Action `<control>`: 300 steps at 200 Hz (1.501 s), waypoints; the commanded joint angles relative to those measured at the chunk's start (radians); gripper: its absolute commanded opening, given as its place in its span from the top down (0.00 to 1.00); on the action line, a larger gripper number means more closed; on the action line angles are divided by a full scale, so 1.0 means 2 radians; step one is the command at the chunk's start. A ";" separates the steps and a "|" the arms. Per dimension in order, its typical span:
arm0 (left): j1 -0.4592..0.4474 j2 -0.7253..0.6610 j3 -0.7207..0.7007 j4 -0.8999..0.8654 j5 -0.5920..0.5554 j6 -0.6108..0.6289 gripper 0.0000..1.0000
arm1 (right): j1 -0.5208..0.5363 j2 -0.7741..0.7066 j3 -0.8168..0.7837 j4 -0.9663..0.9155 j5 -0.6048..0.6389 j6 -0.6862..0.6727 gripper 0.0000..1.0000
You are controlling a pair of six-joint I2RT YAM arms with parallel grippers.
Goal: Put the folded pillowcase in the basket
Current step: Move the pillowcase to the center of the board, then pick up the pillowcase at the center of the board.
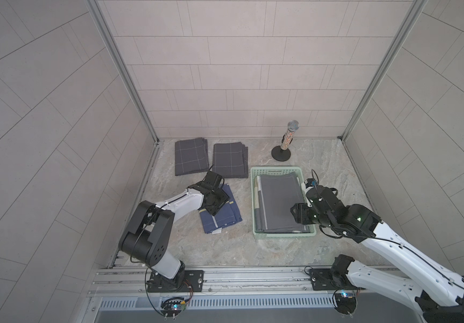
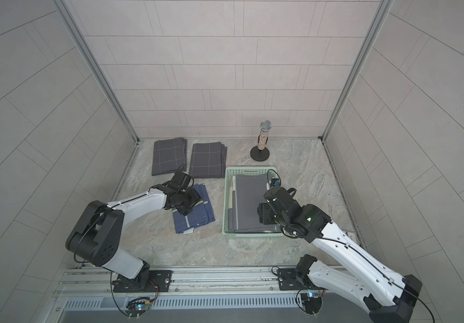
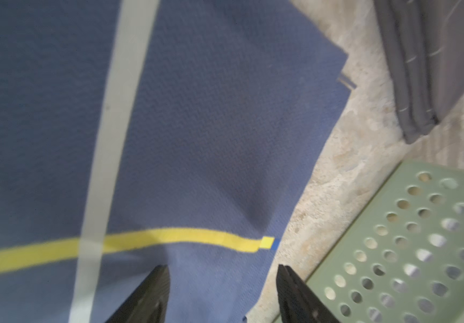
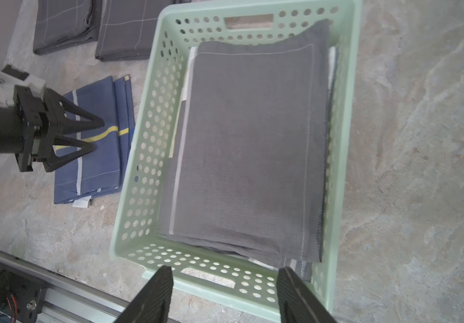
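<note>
Your table (image 1: 323, 173) is a marbled stone-look slab boxed in by pale tiled walls (image 1: 239, 70), with a metal rail (image 1: 239, 276) along the front edge. The basket (image 1: 281, 236) sits right of centre, with a grey folded pillowcase (image 1: 279, 198) lying flat inside it. Just beside it on the bare stone lies a blue folded pillowcase (image 1: 226, 218). Your left tool (image 4: 99, 135) hangs over that one, spread, pinching nothing. Your right tool (image 4: 226, 269) is over the basket's near rim, also spread and empty. Two grey checked piles (image 1: 191, 156) and a microphone (image 1: 289, 137) stand by the back wall.
</note>
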 commanded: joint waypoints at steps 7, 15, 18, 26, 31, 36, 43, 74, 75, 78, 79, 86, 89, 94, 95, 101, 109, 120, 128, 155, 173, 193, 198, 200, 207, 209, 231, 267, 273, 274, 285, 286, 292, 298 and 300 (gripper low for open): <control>0.005 -0.074 0.013 -0.059 -0.015 0.036 0.27 | 0.077 0.073 0.055 0.036 0.048 0.011 0.35; 0.010 -0.092 0.026 -0.089 -0.028 0.058 0.27 | 0.098 0.100 0.072 0.046 0.051 0.009 0.35; 0.013 -0.097 0.033 -0.105 -0.041 0.066 0.27 | 0.104 0.111 0.078 0.049 0.051 0.008 0.35; 0.018 -0.113 0.046 -0.132 -0.083 0.091 0.27 | 0.119 0.138 0.096 0.058 0.048 0.007 0.34; 0.028 -0.121 0.052 -0.140 -0.089 0.113 0.26 | 0.128 0.156 0.106 0.064 0.045 0.006 0.34; 0.042 -0.124 0.057 -0.154 -0.090 0.128 0.26 | 0.134 0.174 0.117 0.070 0.041 0.003 0.34; 0.069 -0.121 0.063 -0.166 -0.071 0.147 0.26 | 0.140 0.201 0.132 0.077 0.037 0.001 0.33; 0.155 -0.054 0.095 -0.200 -0.036 0.248 0.26 | 0.149 0.319 0.206 0.093 0.000 -0.018 0.28; 0.156 -0.051 0.096 -0.201 -0.036 0.251 0.26 | 0.149 0.322 0.209 0.093 -0.001 -0.020 0.28; 0.160 -0.043 0.100 -0.203 -0.035 0.260 0.26 | 0.149 0.335 0.218 0.092 -0.004 -0.022 0.27; 0.161 -0.040 0.101 -0.204 -0.035 0.263 0.27 | 0.149 0.338 0.221 0.092 -0.005 -0.023 0.27; 0.167 -0.021 0.110 -0.208 -0.037 0.278 0.27 | 0.149 0.366 0.243 0.085 -0.005 -0.028 0.26; 0.168 -0.013 0.114 -0.210 -0.038 0.282 0.27 | 0.148 0.380 0.254 0.080 -0.004 -0.029 0.26; 0.172 -0.002 0.119 -0.211 -0.039 0.291 0.27 | 0.147 0.400 0.270 0.074 -0.003 -0.031 0.25; 0.172 0.000 0.120 -0.211 -0.040 0.292 0.27 | 0.147 0.404 0.274 0.072 -0.003 -0.031 0.25; 0.174 0.012 0.125 -0.212 -0.044 0.297 0.27 | 0.145 0.427 0.293 0.063 -0.004 -0.030 0.25; 0.180 0.027 0.130 -0.209 -0.041 0.303 0.27 | 0.140 0.456 0.318 0.050 -0.010 -0.026 0.25; 0.184 0.045 0.136 -0.203 -0.044 0.308 0.27 | 0.134 0.490 0.340 0.042 -0.016 -0.017 0.25; 0.187 0.060 0.138 -0.197 -0.041 0.310 0.27 | 0.129 0.507 0.349 0.042 -0.018 -0.008 0.25; 0.194 0.114 0.151 -0.197 -0.022 0.318 0.29 | 0.116 0.542 0.354 0.042 -0.019 0.019 0.25; 0.196 0.130 0.141 -0.178 -0.009 0.317 0.33 | 0.110 0.552 0.344 0.050 -0.021 0.026 0.25; 0.198 0.136 0.139 -0.166 -0.011 0.311 0.37 | 0.106 0.562 0.336 0.065 -0.035 0.030 0.25; 0.199 0.139 0.143 -0.167 -0.011 0.311 0.38 | 0.106 0.567 0.336 0.065 -0.037 0.031 0.25; 0.199 0.141 0.145 -0.168 -0.011 0.311 0.38 | 0.106 0.568 0.336 0.065 -0.037 0.031 0.25; 0.199 0.146 0.152 -0.171 -0.014 0.312 0.39 | 0.106 0.573 0.336 0.065 -0.040 0.033 0.25; 0.199 0.148 0.154 -0.173 -0.015 0.312 0.39 | 0.106 0.574 0.336 0.066 -0.040 0.034 0.26; 0.199 0.161 0.164 -0.176 -0.017 0.317 0.42 | 0.106 0.586 0.328 0.075 -0.053 0.047 0.27; 0.199 0.154 0.146 -0.161 -0.008 0.314 0.46 | 0.106 0.590 0.294 0.089 -0.063 0.064 0.28; 0.199 0.153 0.145 -0.160 -0.007 0.314 0.48 | 0.106 0.589 0.287 0.092 -0.065 0.067 0.28; 0.199 0.153 0.145 -0.160 -0.007 0.314 0.48 | 0.106 0.589 0.286 0.092 -0.066 0.067 0.28; 0.199 0.153 0.143 -0.158 -0.004 0.315 0.52 | 0.106 0.588 0.274 0.100 -0.071 0.071 0.29; 0.199 0.153 0.143 -0.158 -0.004 0.315 0.52 | 0.106 0.588 0.273 0.101 -0.072 0.071 0.29; 0.199 0.153 0.141 -0.156 -0.001 0.314 0.54 | 0.106 0.587 0.266 0.106 -0.076 0.074 0.29; 0.199 0.154 0.139 -0.152 0.006 0.313 0.57 | 0.106 0.587 0.262 0.111 -0.080 0.076 0.30; 0.200 0.155 0.139 -0.151 0.008 0.312 0.57 | 0.106 0.587 0.261 0.112 -0.080 0.076 0.30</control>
